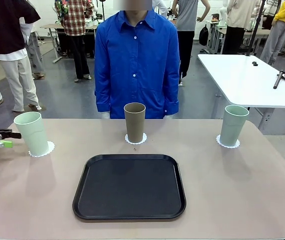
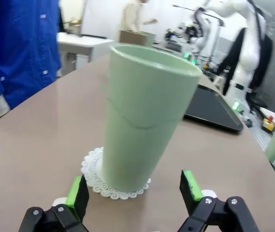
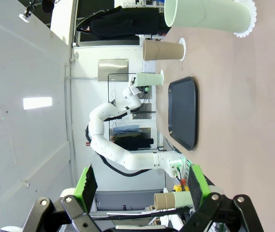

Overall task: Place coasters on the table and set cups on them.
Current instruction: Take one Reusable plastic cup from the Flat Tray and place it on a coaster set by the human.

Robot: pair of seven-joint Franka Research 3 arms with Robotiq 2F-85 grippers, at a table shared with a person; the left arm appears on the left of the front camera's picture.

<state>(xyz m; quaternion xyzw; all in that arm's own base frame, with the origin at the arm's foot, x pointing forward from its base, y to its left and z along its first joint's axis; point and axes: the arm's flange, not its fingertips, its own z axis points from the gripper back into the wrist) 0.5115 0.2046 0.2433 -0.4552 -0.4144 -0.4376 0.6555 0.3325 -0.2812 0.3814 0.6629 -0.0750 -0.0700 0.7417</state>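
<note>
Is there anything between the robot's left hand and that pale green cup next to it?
Nothing visible. The left hand is open, level with the mint cup, which stands on its coaster, with only bare table between them.

I count three cups: two mint (image 1: 32, 132) (image 1: 233, 125), one olive-brown (image 1: 134, 122). Three coasters (image 1: 42, 149) (image 1: 135, 139) (image 1: 228, 144). One black tray (image 1: 129, 187).
</note>
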